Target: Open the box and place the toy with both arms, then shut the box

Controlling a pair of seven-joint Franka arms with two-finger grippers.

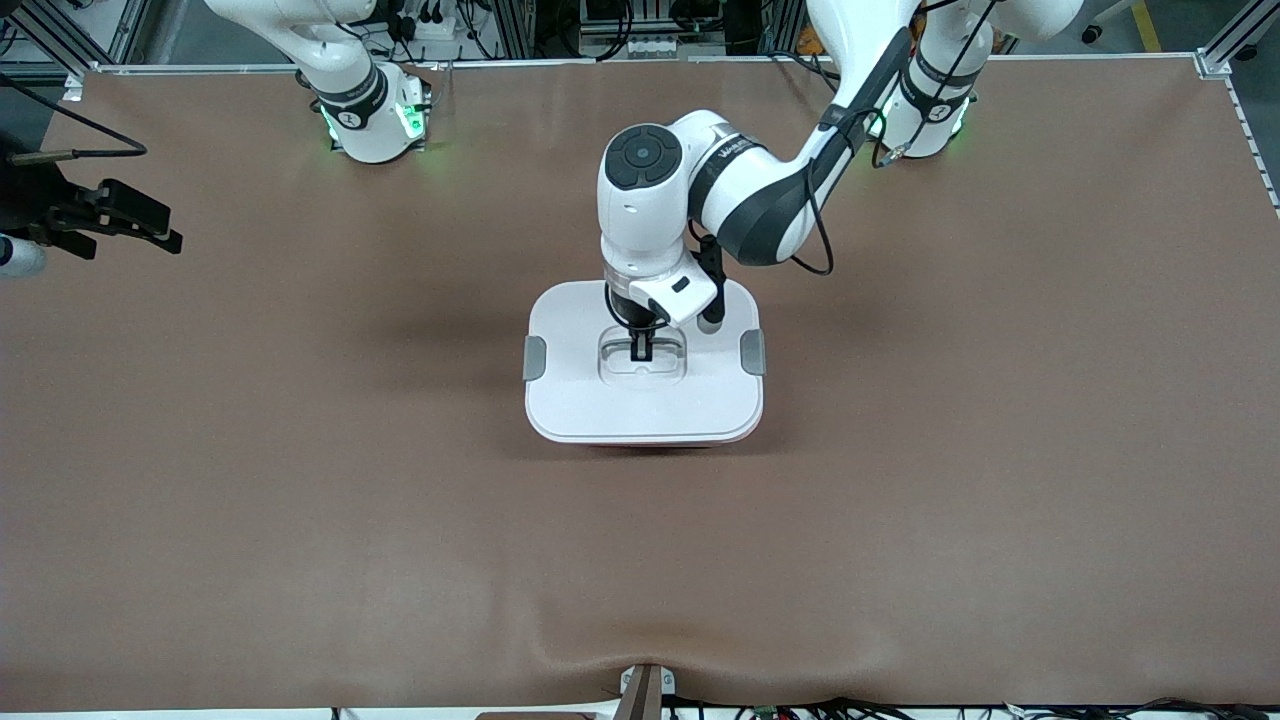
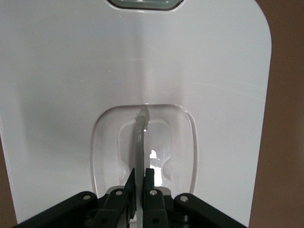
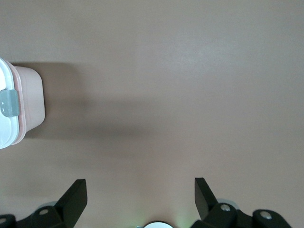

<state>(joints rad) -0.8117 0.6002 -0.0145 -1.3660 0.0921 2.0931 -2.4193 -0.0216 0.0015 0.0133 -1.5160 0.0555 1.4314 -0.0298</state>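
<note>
The box [image 1: 590, 400] hangs from my left gripper above mid-table with its white lid on; a strip of pinkish-red body shows under the lid's near edge [image 1: 650, 446]. Two grey clips [image 1: 534, 358] [image 1: 752, 352] sit at its sides. My left gripper [image 1: 640, 350] reaches straight down into the lid's recess and is shut on the thin handle rib [image 2: 140, 137]. My right gripper [image 1: 130, 220] waits open and empty over bare table toward the right arm's end; its wrist view shows the box's side [image 3: 28, 104] and one clip [image 3: 8, 102]. The toy is out of view.
Brown cloth covers the table [image 1: 950, 450], with a slight ridge near the front edge [image 1: 640, 640]. A small clamp [image 1: 643, 690] sits at the middle of that edge. The arm bases stand along the edge farthest from the camera.
</note>
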